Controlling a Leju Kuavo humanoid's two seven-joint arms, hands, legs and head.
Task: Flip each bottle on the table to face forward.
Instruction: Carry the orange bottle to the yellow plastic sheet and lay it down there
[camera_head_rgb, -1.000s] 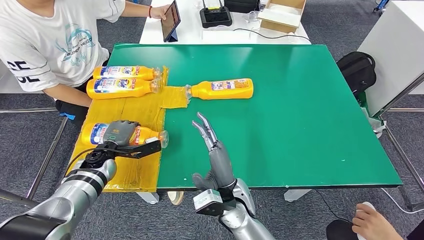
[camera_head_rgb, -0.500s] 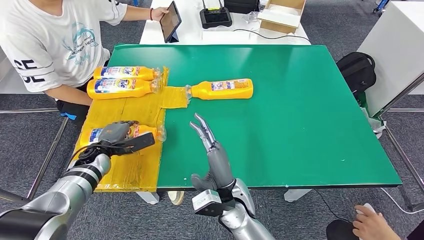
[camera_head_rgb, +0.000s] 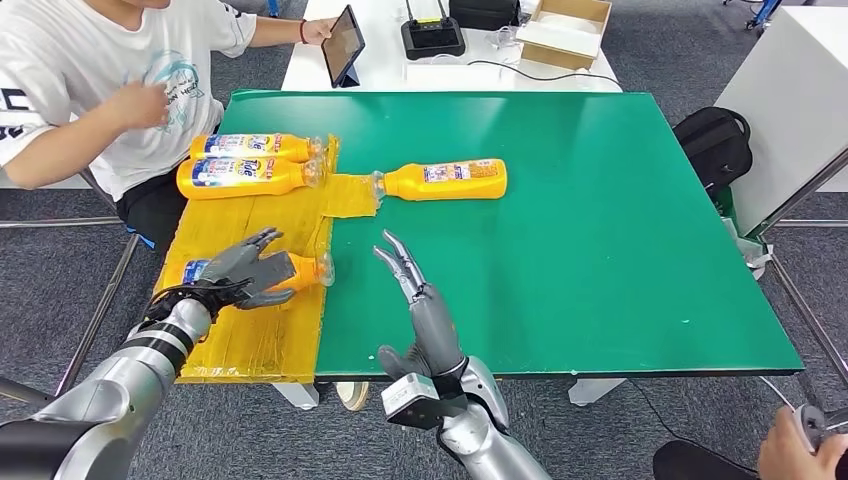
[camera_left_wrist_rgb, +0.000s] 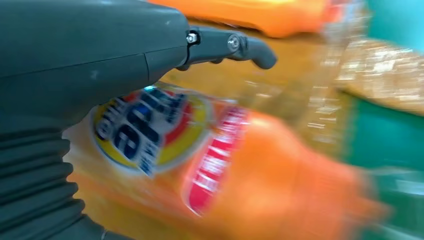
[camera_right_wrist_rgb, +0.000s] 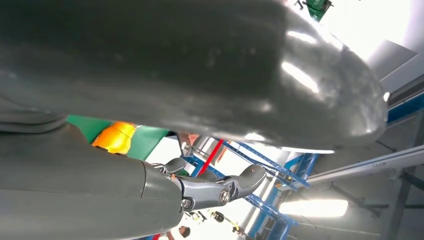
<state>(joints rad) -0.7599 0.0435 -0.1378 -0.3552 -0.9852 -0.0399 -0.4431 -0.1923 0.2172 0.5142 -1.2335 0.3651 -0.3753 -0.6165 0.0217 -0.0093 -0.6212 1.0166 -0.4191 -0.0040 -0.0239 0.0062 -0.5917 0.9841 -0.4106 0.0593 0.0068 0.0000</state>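
Note:
Several orange bottles lie on their sides. The near bottle (camera_head_rgb: 303, 270) rests on the yellow mat (camera_head_rgb: 260, 335), blue label end under my left hand (camera_head_rgb: 243, 271). The hand's fingers are spread over it, gripping nothing. In the left wrist view the bottle's (camera_left_wrist_rgb: 240, 165) label faces the camera, blurred, under my left hand (camera_left_wrist_rgb: 90, 60). Two bottles (camera_head_rgb: 255, 146) (camera_head_rgb: 245, 177) lie at the mat's far end. Another bottle (camera_head_rgb: 445, 180) lies on the green table (camera_head_rgb: 600, 260). My right hand (camera_head_rgb: 418, 295) stands upright and open over the table's front.
A person in a white shirt (camera_head_rgb: 120, 90) sits at the table's far left corner, one arm raised. A tablet (camera_head_rgb: 342, 42), a black device (camera_head_rgb: 432, 35) and a cardboard box (camera_head_rgb: 565, 25) sit on the white table behind. Another person's hand (camera_head_rgb: 800, 450) shows at bottom right.
My left hand has let go of the near bottle and spread its fingers, drawing back a little. The seated person has raised an arm. My right hand barely moved.

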